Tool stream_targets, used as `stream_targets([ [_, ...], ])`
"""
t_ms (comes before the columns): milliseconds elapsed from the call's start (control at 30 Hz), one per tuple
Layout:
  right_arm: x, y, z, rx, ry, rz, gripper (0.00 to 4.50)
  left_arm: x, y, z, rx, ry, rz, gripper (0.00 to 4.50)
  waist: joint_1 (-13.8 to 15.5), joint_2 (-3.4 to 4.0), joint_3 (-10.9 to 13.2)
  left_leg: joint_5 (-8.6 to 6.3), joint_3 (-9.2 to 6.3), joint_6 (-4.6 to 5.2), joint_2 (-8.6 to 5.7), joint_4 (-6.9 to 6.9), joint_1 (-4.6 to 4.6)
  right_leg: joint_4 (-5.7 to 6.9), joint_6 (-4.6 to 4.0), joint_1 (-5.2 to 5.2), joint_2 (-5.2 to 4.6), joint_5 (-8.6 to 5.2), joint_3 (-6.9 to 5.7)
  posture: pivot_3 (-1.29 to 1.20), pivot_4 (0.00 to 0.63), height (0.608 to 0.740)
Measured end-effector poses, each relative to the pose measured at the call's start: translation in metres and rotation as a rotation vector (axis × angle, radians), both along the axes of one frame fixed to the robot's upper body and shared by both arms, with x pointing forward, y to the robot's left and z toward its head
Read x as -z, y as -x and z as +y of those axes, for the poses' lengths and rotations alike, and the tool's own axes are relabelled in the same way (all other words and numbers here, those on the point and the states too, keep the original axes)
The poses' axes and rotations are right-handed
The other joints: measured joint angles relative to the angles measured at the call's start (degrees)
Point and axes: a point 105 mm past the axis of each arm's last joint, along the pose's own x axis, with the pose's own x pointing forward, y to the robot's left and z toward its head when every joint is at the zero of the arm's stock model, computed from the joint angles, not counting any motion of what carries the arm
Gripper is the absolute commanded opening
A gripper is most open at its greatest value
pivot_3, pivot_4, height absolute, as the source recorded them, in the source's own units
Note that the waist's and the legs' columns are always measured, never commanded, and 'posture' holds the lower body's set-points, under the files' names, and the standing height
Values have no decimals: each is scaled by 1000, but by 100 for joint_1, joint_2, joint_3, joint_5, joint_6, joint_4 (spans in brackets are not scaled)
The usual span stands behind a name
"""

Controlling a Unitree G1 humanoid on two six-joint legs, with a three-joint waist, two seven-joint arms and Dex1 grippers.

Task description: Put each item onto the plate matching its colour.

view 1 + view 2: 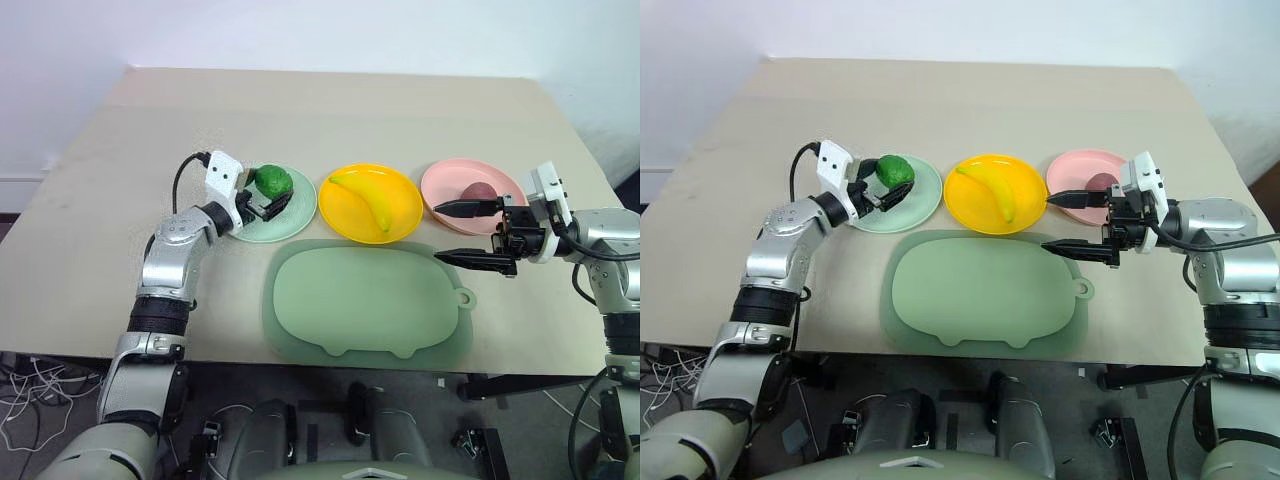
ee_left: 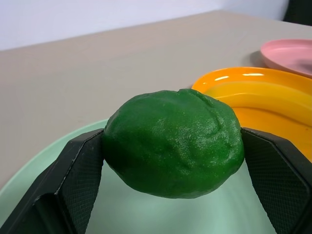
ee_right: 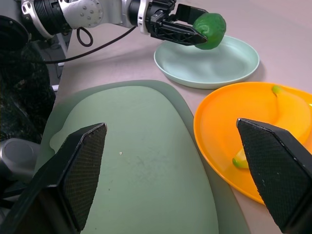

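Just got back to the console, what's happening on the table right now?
The left claw has the green fruit between its fingers, just over the mint green plate; whether the fruit rests on the plate is hard to tell. The banana already lies on the yellow plate, and the dark red fruit sits on the pink plate. The right claw is open and empty, near the pink plate and the edge of the pale green mat.

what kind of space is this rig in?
Probably a lab or test room: a plain beige table against a bare white wall, loose cables on the floor, and toy food on coloured plates.
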Motion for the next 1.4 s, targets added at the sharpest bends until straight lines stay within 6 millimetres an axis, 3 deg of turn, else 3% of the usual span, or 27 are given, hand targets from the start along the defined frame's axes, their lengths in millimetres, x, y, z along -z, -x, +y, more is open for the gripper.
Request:
stream_targets([
  [367,0,-1,1,-2,-3,-7,4500,-5,-2,-1,-27,-57,-71,4429,1,0,0,0,1,0,0,-1,0,0,0,0,0,0,0,0,150,740],
  [733,3,-2,0,3,-3,2,4500,-1,-1,-6,-1,-11,-20,4429,6,0,0,0,0,0,0,0,-1,0,0,0,-1,0,-1,0,150,740],
  [900,5,-2,2,-3,3,10,4500,-18,-10,11,-192,-140,-204,4429,2,0,0,0,1,0,0,-3,1,0,0,0,0,0,0,0,150,740],
  [1100,5,-2,2,-4,4,8,4500,-22,-5,3,-148,-146,-264,4429,8,0,0,0,2,0,0,-2,0,-1,0,0,-2,0,0,0,150,740],
  [1400,5,-2,2,-4,6,8,4500,-12,9,-14,50,-25,-150,4429,6,0,0,0,2,-1,0,-1,0,-1,0,0,-1,0,-1,0,150,740],
])
